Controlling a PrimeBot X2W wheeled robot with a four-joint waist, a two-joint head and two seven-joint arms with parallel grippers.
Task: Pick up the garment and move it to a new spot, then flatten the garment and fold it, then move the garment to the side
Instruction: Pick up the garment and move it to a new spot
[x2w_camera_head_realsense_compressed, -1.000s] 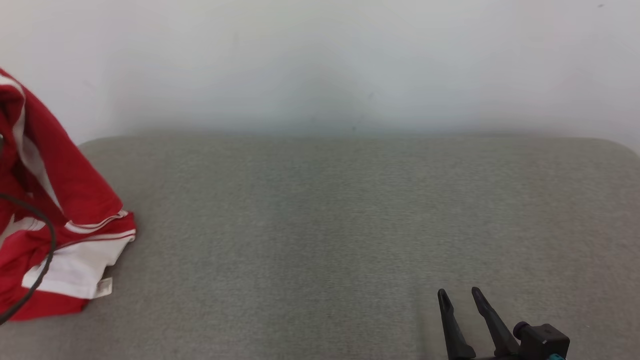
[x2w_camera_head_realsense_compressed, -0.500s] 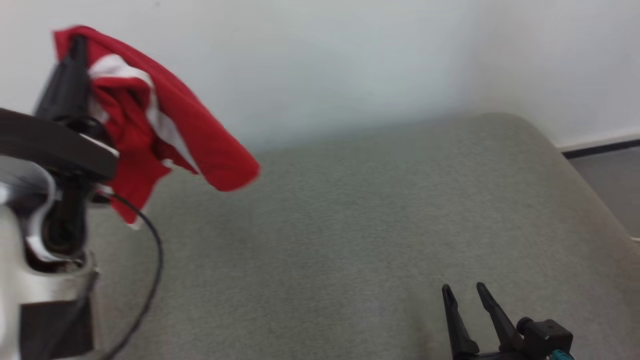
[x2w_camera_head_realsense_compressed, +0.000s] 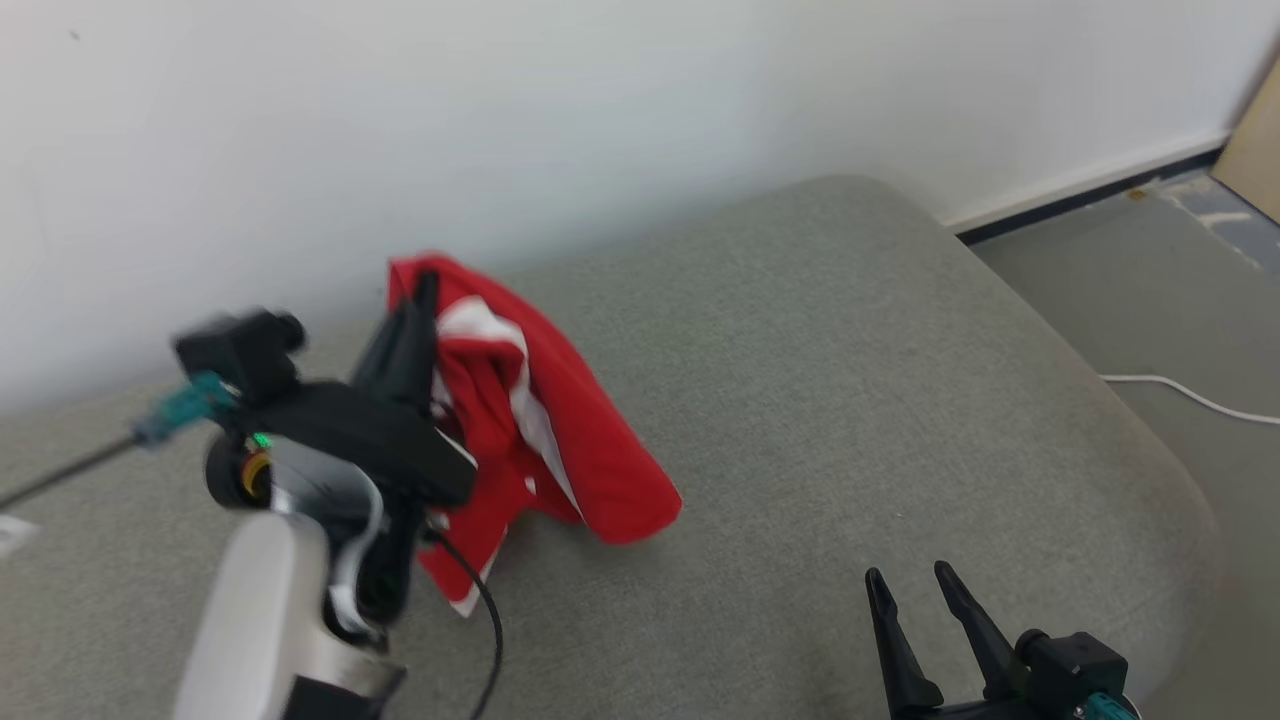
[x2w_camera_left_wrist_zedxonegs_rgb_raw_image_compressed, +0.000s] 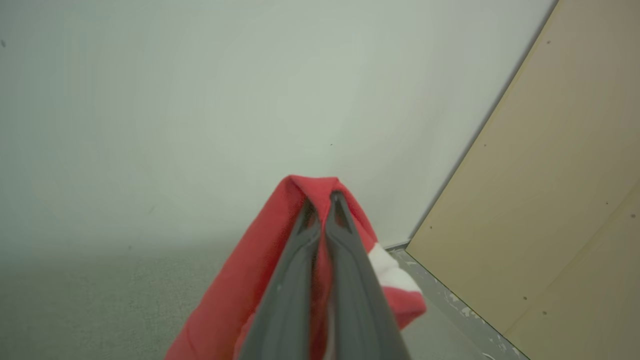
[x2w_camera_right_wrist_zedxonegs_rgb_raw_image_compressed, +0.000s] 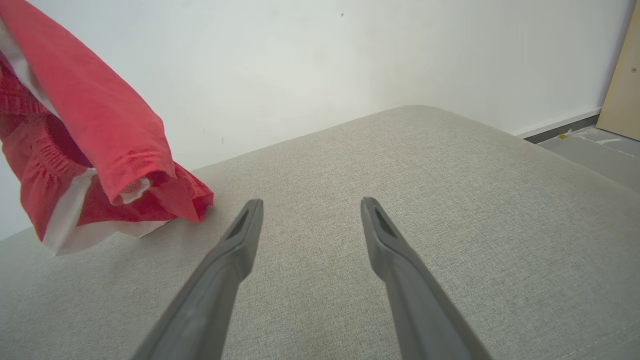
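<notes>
Garment (x2w_camera_head_realsense_compressed: 590, 470): red cloth w/ white bands, soft, bunched into a drooping roll. Hanging from left gripper (x2w_camera_head_realsense_compressed: 425, 300) above far-left part of grey cushion (x2w_camera_head_realsense_compressed: 820, 350), close to wall (x2w_camera_head_realsense_compressed: 600, 100). Top fold peaked over the fingertips; lower end rounded, white hem edge showing underneath. In right wrist view, fine mesh-like texture on inner layers, smoother on outer roll. Lowest folds v. near cushion surface; touching or not, cannot tell.

Left gripper: two long dark fingers pressed together, jaws closed on the red fold, cloth draped down both sides. Pale rounded forearm (x2w_camera_head_realsense_compressed: 260, 620) behind, thin black cable (x2w_camera_head_realsense_compressed: 496, 620) looping down from wrist.

Right gripper (x2w_camera_head_realsense_compressed: 908, 578): low at near right, over cushion, well apart from garment. Jaws spread wide, nothing between them. Fingers tapered, matte dark grey, a slot near each tip.

Cushion: tight woven fabric, speckled grey-beige, broad flat top w/ rounded corner and soft edge at right. Beyond: plain white wall, dark baseboard (x2w_camera_head_realsense_compressed: 1085, 195) strip, grey floor (x2w_camera_head_realsense_compressed: 1120, 290) w/ thin white cord (x2w_camera_head_realsense_compressed: 1190, 396), tan board (x2w_camera_left_wrist_zedxonegs_rgb_raw_image_compressed: 550, 200) w/ small dark dots.
</notes>
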